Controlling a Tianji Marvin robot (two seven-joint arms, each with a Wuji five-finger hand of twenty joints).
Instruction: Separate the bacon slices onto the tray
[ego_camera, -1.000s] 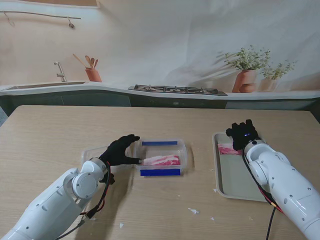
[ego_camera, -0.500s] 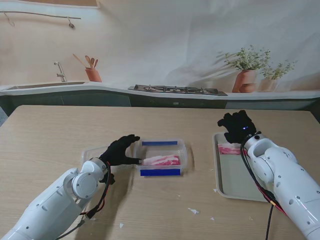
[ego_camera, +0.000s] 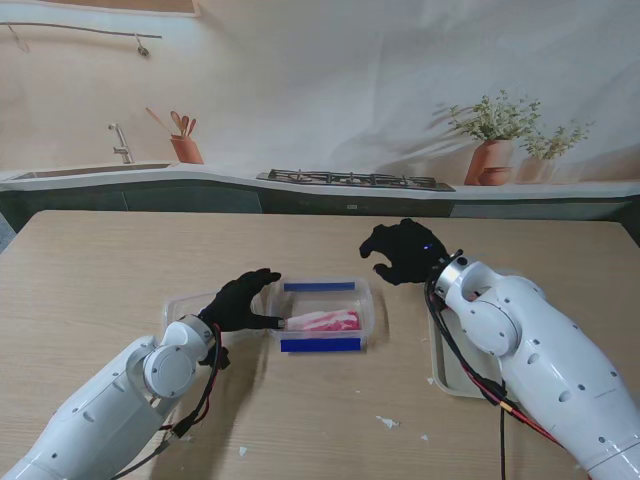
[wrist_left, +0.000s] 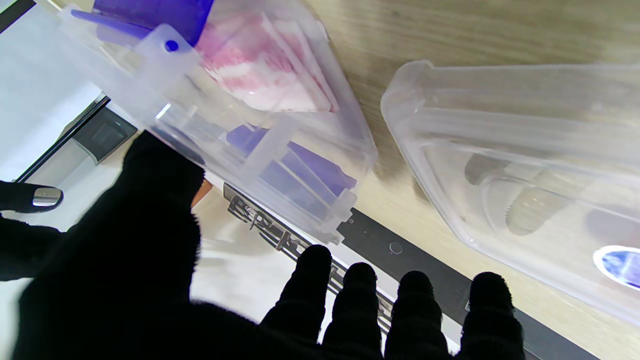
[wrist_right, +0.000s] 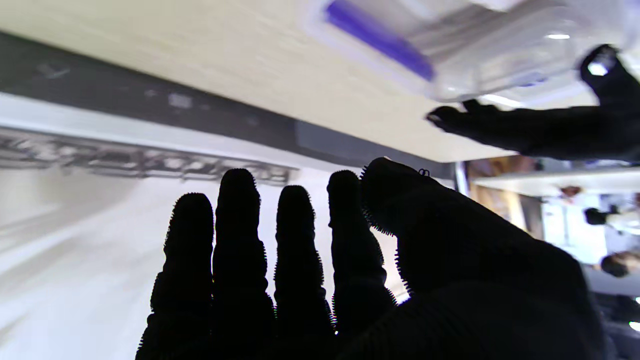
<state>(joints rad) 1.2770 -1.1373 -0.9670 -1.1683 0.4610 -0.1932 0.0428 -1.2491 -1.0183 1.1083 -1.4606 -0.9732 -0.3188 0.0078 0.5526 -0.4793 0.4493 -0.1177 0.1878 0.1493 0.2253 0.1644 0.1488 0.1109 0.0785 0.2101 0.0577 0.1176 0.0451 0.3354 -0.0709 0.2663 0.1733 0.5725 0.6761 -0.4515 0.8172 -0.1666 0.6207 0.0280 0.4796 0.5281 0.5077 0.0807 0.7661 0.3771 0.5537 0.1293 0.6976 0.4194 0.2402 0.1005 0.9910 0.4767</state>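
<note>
Overhead, the left hand (ego_camera: 243, 302) lies low on the surface (ego_camera: 90, 270), palm down, its arm rising from the near left corner. Its thumb reaches to the left end wall of the clear container (ego_camera: 325, 316); the fingers point away over the clear lid (ego_camera: 180, 305) lying just left of the container, and they grip nothing. The bacon slices (ego_camera: 322, 321) lie stacked inside the container, which stands about mid-surface. The right hand (ego_camera: 402, 251) hangs in the air beyond the container's far right corner, fingers loosely curled and apart, empty, with the forearm sloping back toward the near right corner. The tray (ego_camera: 441, 362) sits by the right edge, mostly covered by that arm; what lies on it cannot be seen.

From the left wrist, four gloved fingers (wrist_left: 355, 295) stand straight and slightly apart, the thumb (wrist_left: 160, 175) pressed to the container's (wrist_left: 320, 145) end wall. Pink and white bacon (wrist_left: 270, 75) shows through the plastic. The lid (wrist_left: 525, 165) lies beside it, not touching.

From the right wrist, four fingers (wrist_right: 237, 250) rise side by side, the thumb (wrist_right: 440, 220) angled across them, with nothing between. The container (wrist_right: 480, 55) appears blurred, the left hand (wrist_right: 540, 127) next to it.
</note>
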